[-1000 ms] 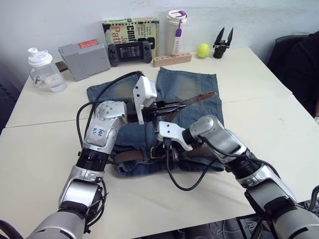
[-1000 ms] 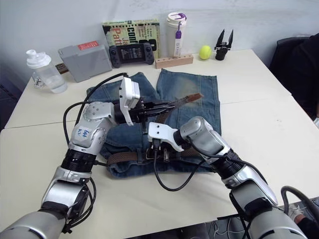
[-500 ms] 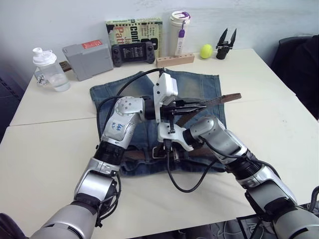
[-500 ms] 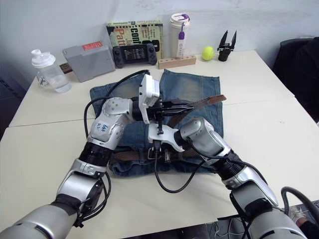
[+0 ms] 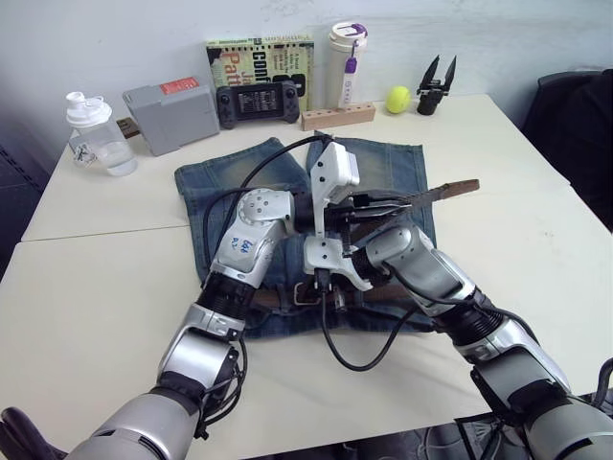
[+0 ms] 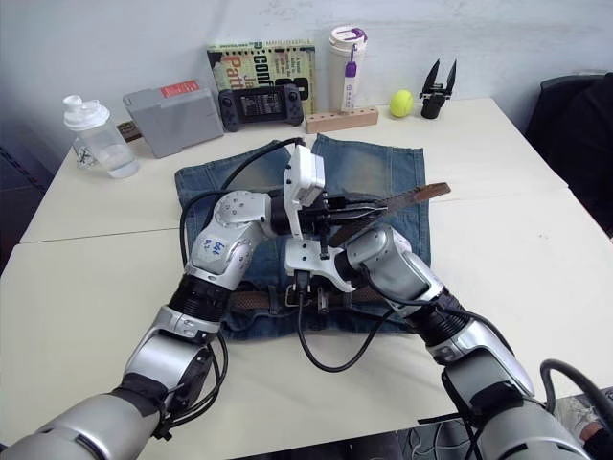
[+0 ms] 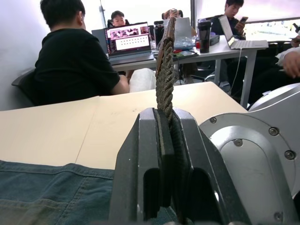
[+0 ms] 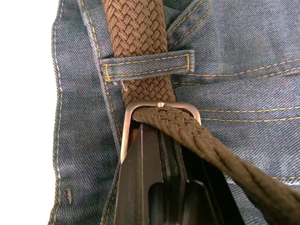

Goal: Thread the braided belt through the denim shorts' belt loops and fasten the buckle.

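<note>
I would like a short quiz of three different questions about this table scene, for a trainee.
1. True or false: the left gripper is shut on the free end of the brown braided belt.
2. Multiple choice: the right gripper is at A) the yellow-green tennis ball, B) the silver-grey rectangular metal buckle, C) the clear shaker bottle.
3. Fill in: beyond the buckle, the belt passes under a blue denim belt ____ of the faded blue denim shorts.

Key: 1 true; 2 B; 3 loop.
</note>
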You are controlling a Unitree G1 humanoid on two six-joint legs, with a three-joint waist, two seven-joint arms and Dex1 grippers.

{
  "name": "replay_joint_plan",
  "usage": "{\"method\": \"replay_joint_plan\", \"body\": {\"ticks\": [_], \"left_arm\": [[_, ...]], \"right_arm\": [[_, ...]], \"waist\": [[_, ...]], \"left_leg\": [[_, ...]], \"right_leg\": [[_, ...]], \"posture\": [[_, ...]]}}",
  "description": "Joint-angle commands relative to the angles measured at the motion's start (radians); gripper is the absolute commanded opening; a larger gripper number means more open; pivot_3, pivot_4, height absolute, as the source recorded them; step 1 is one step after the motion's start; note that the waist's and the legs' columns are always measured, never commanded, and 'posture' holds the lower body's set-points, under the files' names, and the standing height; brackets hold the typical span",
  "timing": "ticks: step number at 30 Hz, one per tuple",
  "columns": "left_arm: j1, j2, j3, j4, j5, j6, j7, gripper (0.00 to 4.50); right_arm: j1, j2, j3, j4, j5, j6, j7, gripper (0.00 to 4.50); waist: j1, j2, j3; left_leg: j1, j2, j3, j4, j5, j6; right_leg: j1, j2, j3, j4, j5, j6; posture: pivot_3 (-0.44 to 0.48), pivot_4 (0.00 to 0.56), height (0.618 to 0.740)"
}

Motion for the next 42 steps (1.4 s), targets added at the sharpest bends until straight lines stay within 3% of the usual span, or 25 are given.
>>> {"method": "replay_joint_plan", "body": {"ticks": [1, 4, 8, 15, 23, 28, 30, 31, 34, 42], "left_arm": [[-0.007, 0.038, 0.098, -0.169, -0.048, -0.057, 0.068, 0.0], [0.068, 0.123, 0.149, -0.195, -0.045, -0.04, 0.081, 0.0], [0.275, 0.298, 0.24, -0.291, -0.043, -0.001, 0.071, 0.0], [0.625, 0.457, 0.231, -0.493, 0.002, -0.028, 0.032, 0.0], [0.726, 0.535, 0.196, -0.537, 0.069, -0.147, 0.024, 0.0], [0.722, 0.544, 0.187, -0.531, 0.064, -0.165, 0.033, 0.0], [0.716, 0.545, 0.188, -0.526, 0.057, -0.163, 0.033, 0.0], [0.712, 0.545, 0.19, -0.525, 0.053, -0.161, 0.032, 0.0], [0.703, 0.546, 0.194, -0.522, 0.039, -0.152, 0.032, 0.0], [0.688, 0.55, 0.2, -0.523, 0.014, -0.132, 0.033, 0.0]], "right_arm": [[0.155, 0.03, 0.156, 0.094, -0.022, 0.051, -0.007, 0.03], [0.173, 0.028, 0.078, 0.045, 0.004, 0.059, -0.05, 0.03], [0.237, 0.027, -0.092, -0.124, 0.066, 0.095, -0.157, 0.03], [0.293, 0.095, -0.31, -0.387, 0.225, 0.301, -0.312, 0.03], [0.314, 0.094, -0.376, -0.542, 0.32, 0.406, -0.429, 0.03], [0.352, 0.054, -0.439, -0.659, 0.387, 0.404, -0.46, 1.78], [0.404, -0.043, -0.408, -0.715, 0.361, 0.308, -0.427, 2.57], [0.427, -0.082, -0.392, -0.738, 0.344, 0.272, -0.422, 3.46], [0.481, -0.185, -0.297, -0.749, 0.224, 0.13, -0.453, 3.46], [0.548, -0.247, -0.111, -0.634, -0.094, -0.176, -0.631, 3.46]], "waist": [[-0.002, 0.001, -0.001], [-0.003, 0.001, -0.001], [-0.011, 0.005, 0.001], [0.002, 0.005, 0.008], [0.002, 0.007, 0.013], [0.002, 0.007, 0.013], [0.003, 0.006, 0.013], [0.004, 0.006, 0.013], [0.001, 0.005, 0.014], [0.0, 0.004, 0.014]], "left_leg": [[0.0, 0.0, 0.0, 0.0, 0.0, 0.0], [0.0, 0.001, -0.001, -0.001, 0.0, 0.0], [0.002, 0.001, -0.007, -0.003, 0.0, 0.0], [-0.006, -0.001, -0.011, 0.0, -0.001, 0.0], [-0.018, -0.001, -0.009, 0.001, 0.0, 0.0], [-0.018, -0.001, -0.004, 0.001, 0.0, 0.0], [-0.018, -0.001, -0.004, 0.001, -0.001, 0.0], [-0.019, -0.001, -0.004, 0.001, -0.001, 0.0], [-0.018, -0.002, -0.003, 0.001, -0.001, 0.0], [-0.018, -0.001, -0.002, 0.0, 0.0, 0.0]], "right_leg": [[0.0, 0.0, 0.0, 0.0, 0.0, 0.0], [0.0, 0.0, 0.0, 0.0, 0.0, 0.0], [-0.001, 0.0, 0.001, 0.0, 0.0, 0.0], [-0.005, -0.001, 0.0, -0.002, 0.0, 0.0], [-0.019, 0.0, 0.001, 0.001, 0.0, 0.0], [-0.019, 0.0, 0.0, 0.001, 0.0, 0.0], [-0.019, 0.0, 0.0, 0.001, 0.0, 0.0], [-0.019, 0.0, 0.0, 0.0, 0.0, 0.0], [-0.019, 0.0, 0.0, 0.0, 0.0, 0.0], [-0.019, 0.0, 0.0, 0.0, 0.0, 0.0]], "posture": [[0.0, 0.15, 0.72], [0.0, 0.15, 0.72], [0.0, 0.15, 0.72], [0.0, 0.15, 0.72], [0.0, 0.15, 0.72], [0.0, 0.15, 0.72], [0.0, 0.15, 0.72], [0.0, 0.15, 0.72], [0.0, 0.15, 0.72], [0.0, 0.15, 0.72]]}}
